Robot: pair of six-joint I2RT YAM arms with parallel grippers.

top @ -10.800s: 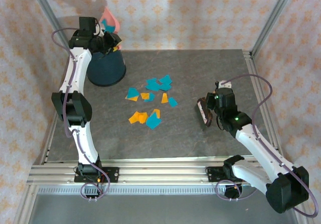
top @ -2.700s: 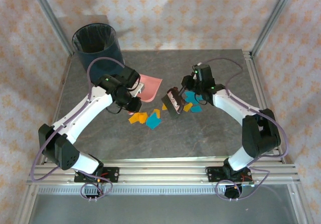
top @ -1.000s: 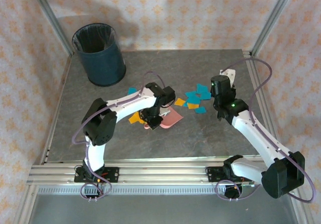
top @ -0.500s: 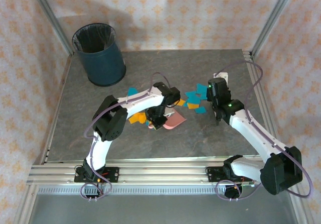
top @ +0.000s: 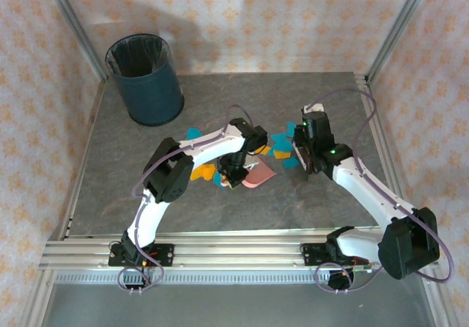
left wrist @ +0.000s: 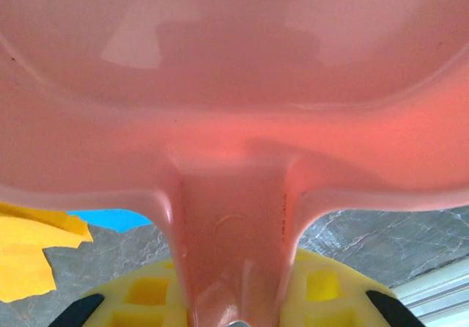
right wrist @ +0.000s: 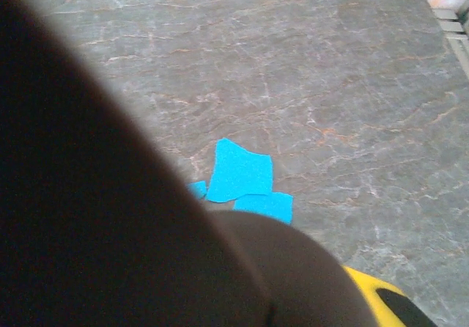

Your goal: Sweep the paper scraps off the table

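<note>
Teal and orange paper scraps [top: 280, 142] lie mid-table between my two arms, with more orange ones [top: 201, 171] left of the left wrist. My left gripper [top: 229, 174] is shut on the handle [left wrist: 231, 246] of a pink dustpan [top: 256, 175], whose pan rests on the table [top: 220, 100] and faces right. My right gripper [top: 305, 153] is shut on a dark brush [right wrist: 110, 217], held low at the right edge of the teal scraps. In the right wrist view, teal scraps [right wrist: 240, 170] lie just past the brush. The left wrist view shows orange scraps [left wrist: 26, 250] at lower left.
A dark blue round bin [top: 145, 79] stands at the far left corner. Aluminium rails [top: 220, 250] run along the near edge, and upright posts stand at the far corners. Bare tabletop lies at the far right and near the front.
The right gripper holds the brush close to where it was before. The left gripper has carried the dustpan from the bin right, toward me and down onto the table. Both stay shut.
</note>
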